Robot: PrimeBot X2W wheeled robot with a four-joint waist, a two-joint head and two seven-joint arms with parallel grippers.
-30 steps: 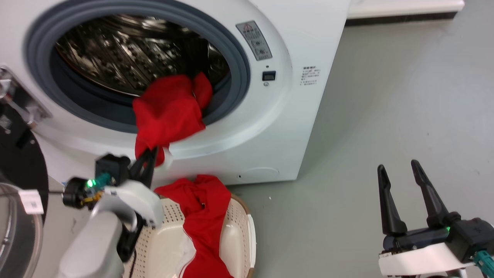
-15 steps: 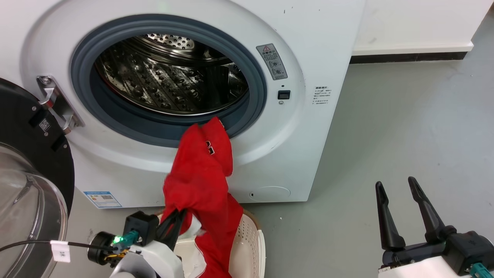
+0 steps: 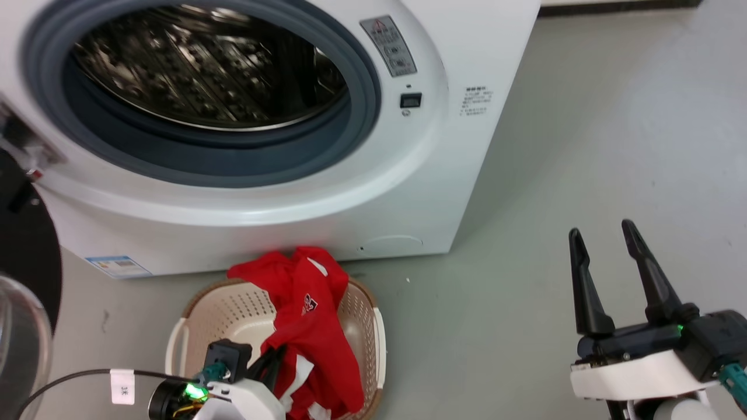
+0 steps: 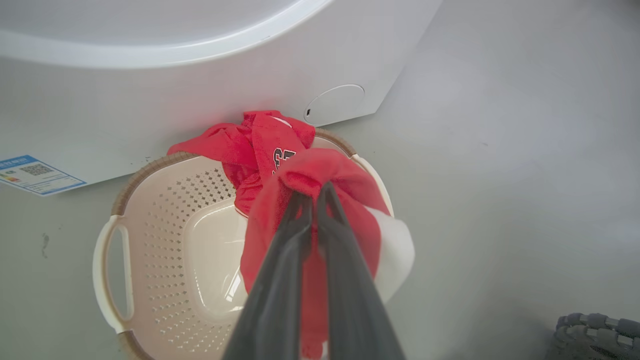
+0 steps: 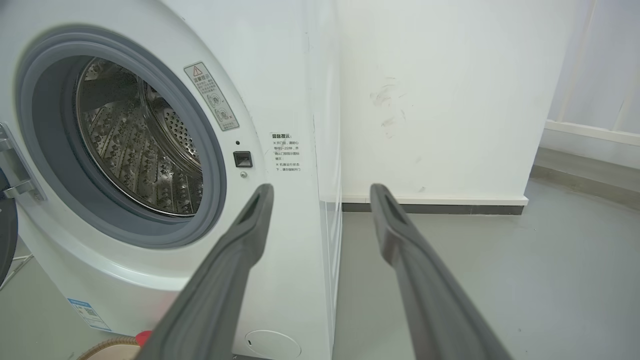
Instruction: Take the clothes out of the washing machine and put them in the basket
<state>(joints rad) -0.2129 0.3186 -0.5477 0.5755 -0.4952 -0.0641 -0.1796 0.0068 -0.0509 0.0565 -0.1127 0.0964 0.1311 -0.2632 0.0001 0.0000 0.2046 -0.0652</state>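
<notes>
The washing machine (image 3: 455,175) stands with its round opening uncovered, and no fabric shows in its steel drum (image 3: 198,64) (image 5: 135,145). On the floor in front sits the cream basket (image 3: 233,309) (image 4: 150,250). One of the red clothes (image 4: 265,140), with a printed logo, drapes over its far rim. My left gripper (image 3: 275,357) (image 4: 315,192) is shut on a second red garment (image 4: 350,185) with a white patch, hanging over the basket's right half. My right gripper (image 3: 601,228) (image 5: 321,189) is open and empty, off to the right above the floor.
The black-rimmed glass door (image 3: 23,256) hangs open at the far left. Bare grey floor (image 3: 554,146) stretches right of the machine. A white wall with dark skirting (image 5: 450,100) stands behind. A tagged cable (image 3: 122,385) runs to my left wrist.
The garment that hung from the machine's opening has come out and dropped with my left gripper to the basket. The head camera shifted. My right gripper stayed open in place.
</notes>
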